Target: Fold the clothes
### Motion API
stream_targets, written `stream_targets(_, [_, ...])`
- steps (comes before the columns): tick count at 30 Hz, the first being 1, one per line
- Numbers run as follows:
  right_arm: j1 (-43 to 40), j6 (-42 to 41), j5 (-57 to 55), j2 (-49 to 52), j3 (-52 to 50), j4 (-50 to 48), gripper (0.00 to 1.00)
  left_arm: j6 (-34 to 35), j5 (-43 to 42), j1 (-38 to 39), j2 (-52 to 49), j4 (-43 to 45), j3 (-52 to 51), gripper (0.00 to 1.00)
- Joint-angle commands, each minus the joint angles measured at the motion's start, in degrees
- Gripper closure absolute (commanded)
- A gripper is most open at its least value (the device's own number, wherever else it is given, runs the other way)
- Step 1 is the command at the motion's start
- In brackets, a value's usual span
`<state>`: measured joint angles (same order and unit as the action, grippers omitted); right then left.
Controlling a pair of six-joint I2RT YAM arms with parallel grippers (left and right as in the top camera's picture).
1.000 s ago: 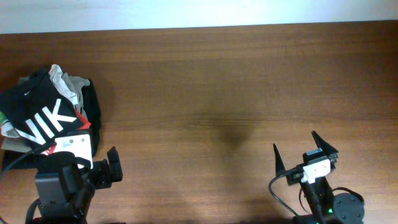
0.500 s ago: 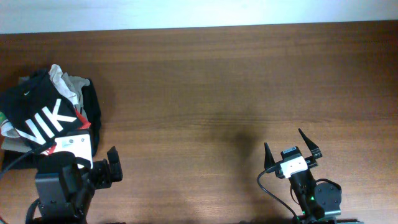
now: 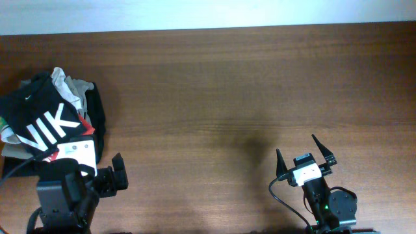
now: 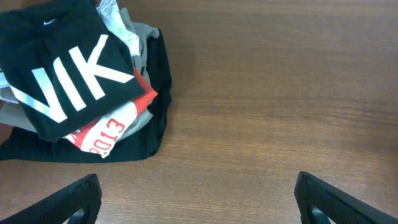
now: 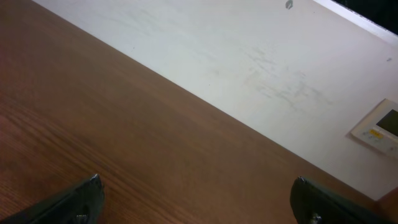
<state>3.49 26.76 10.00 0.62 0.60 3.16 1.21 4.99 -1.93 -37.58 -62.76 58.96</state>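
Observation:
The black T-shirt with white letters "NIK" and a small swoosh lies on top of a heap at the table's left edge. It also shows in the left wrist view, upper left. My left gripper is open and empty, near the table's front edge, just in front and right of the heap. In the overhead view only one of its fingers shows. My right gripper is open and empty at the front right, far from the shirt. In the right wrist view it hangs over bare wood.
Under the shirt lie a white-and-red garment, a plain black garment and light cloth. The wooden table stretches right of the heap. A white wall with a small panel lies beyond the table's far edge.
My right gripper moved a little left and turned between one second and half a second ago, then held still. The left gripper and the heap have not moved.

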Motion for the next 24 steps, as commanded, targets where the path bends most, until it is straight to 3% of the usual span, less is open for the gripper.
stream_targets(1, [0.3,-0.9,-0.1,-0.4,-0.3,0.5,0.01,0.5,0.6,-0.1,0.2,0.1,0.0,0.01])
stream_targets(10, [0.3,-0.9,-0.1,-0.4,-0.3,0.5,0.01,0.5,2.6,-0.1,6.0,-3.7,-0.4,0.01])
stream_targets(12, [0.3,-0.9,-0.1,-0.4,-0.3,0.5,0.01,0.5,2.6,-0.1,7.8,-1.3,-3.1,0.01])
stream_targets(17, [0.3,-0.9,-0.1,-0.4,-0.3,0.5,0.01,0.5,0.2,-0.1,18.8,23.7,-25.0,0.01])
stream_targets(20, [0.3,-0.9,-0.1,-0.4,-0.3,0.5,0.01,0.5,-3.1,-0.1,27.3,50.1,-43.5,0.01])
stream_targets(24, [0.3,-0.9,-0.1,-0.4,-0.3,0.5,0.01,-4.1,-8.4,0.1,33.6,71.4,-58.5,0.01])
